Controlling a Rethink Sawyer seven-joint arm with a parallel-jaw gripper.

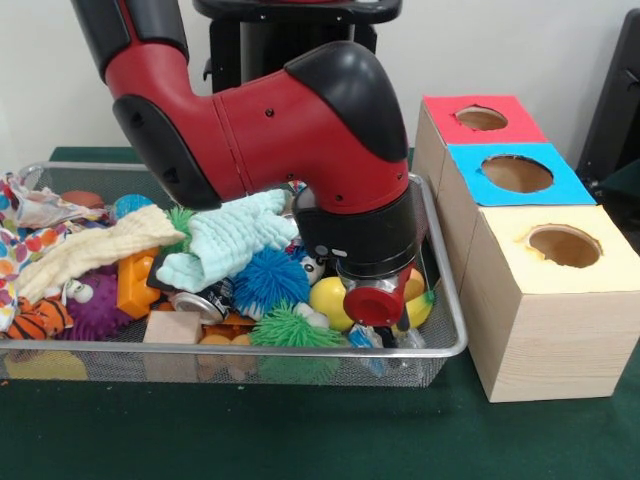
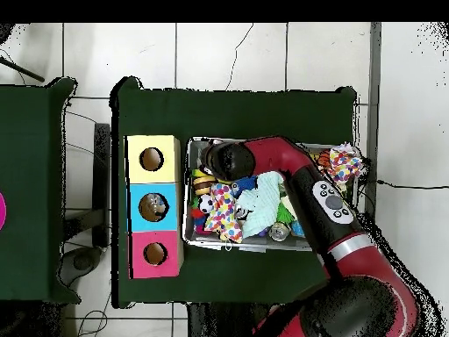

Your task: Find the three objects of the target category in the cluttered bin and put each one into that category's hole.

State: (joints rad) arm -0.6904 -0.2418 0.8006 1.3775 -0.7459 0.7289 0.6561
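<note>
The wire mesh bin (image 1: 447,262) is full of toys and cloths; it also shows in the overhead view (image 2: 187,235). My gripper (image 1: 384,326) reaches down into the bin's right end, low among the clutter beside a yellow ball (image 1: 331,300). Its tips are hidden. A bit of clear film with blue print (image 1: 368,340) lies right under it. A crinkly white bag with orange and red print (image 1: 38,208) lies at the bin's far left. In the overhead view the arm's wrist (image 2: 226,161) covers the gripper. Something pale shows inside the blue box's hole (image 2: 156,207).
Three wooden boxes stand right of the bin: red top (image 1: 480,118), blue top (image 1: 515,173), yellow top (image 1: 563,245). In the bin lie a mint cloth (image 1: 235,238), a pale yellow cloth (image 1: 95,245), a polka-dot cloth (image 2: 224,212), spiky balls (image 1: 270,278) and a can (image 1: 200,303).
</note>
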